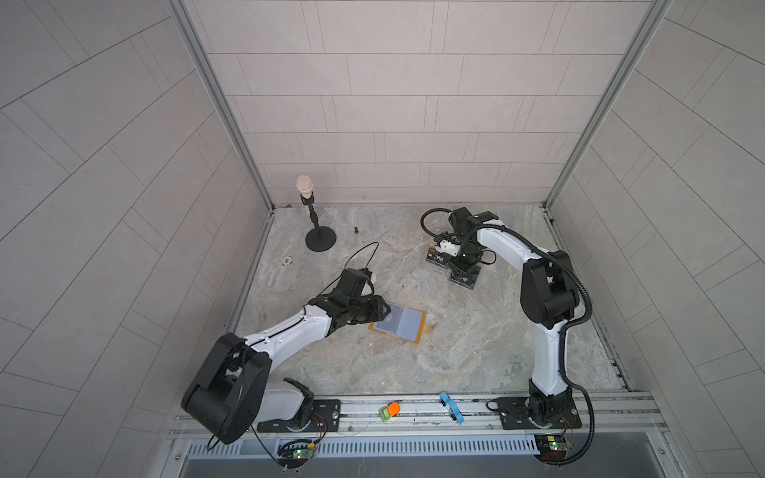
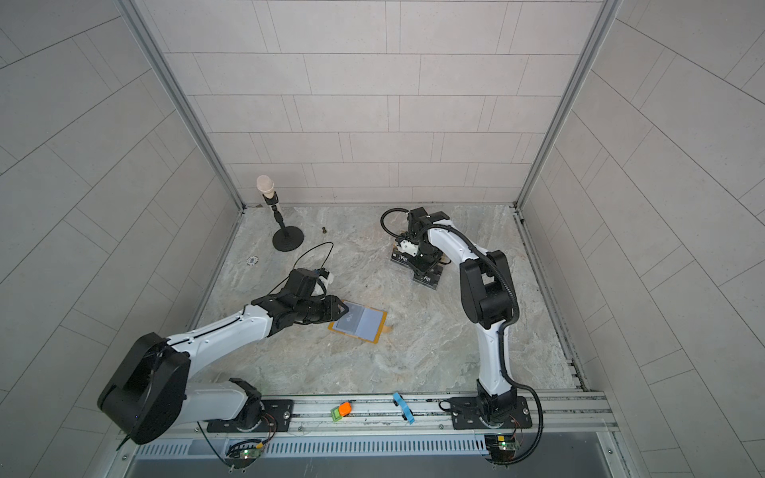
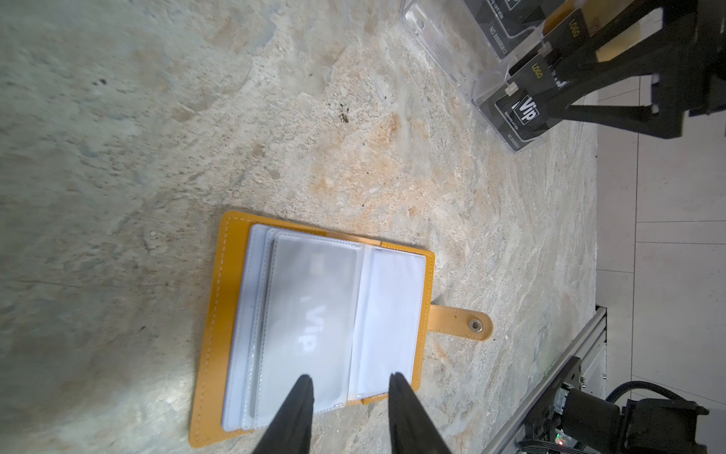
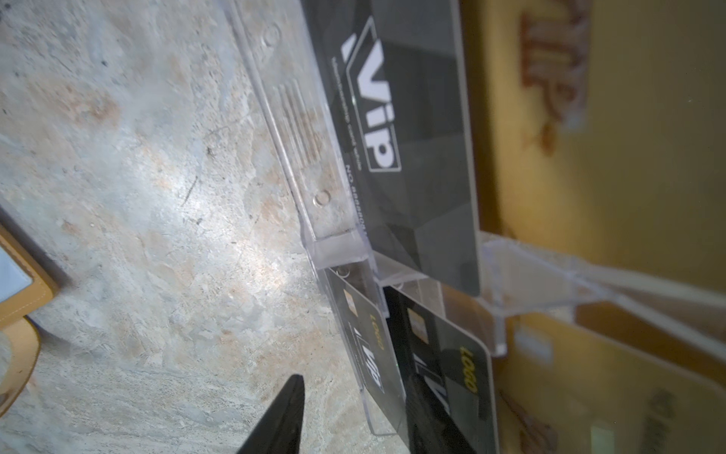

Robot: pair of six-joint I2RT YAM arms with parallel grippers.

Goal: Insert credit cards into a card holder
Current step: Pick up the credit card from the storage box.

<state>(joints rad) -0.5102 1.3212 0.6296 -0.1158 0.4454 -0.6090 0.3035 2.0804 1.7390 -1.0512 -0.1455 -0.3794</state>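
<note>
The mustard-yellow card holder lies open on the stone tabletop, its clear sleeves facing up. One credit card with "Vip" lettering shows through a sleeve. My left gripper hovers open over the holder's near edge, holding nothing. More black Vip credit cards stand in a clear acrylic stand. My right gripper is at the stand, jaws apart on either side of the front Vip card.
Gold cards fill the stand's back tiers. A microphone on a round black base stands at the back left, with a small black screw and a round disc nearby. Orange-green and blue items sit on the front rail.
</note>
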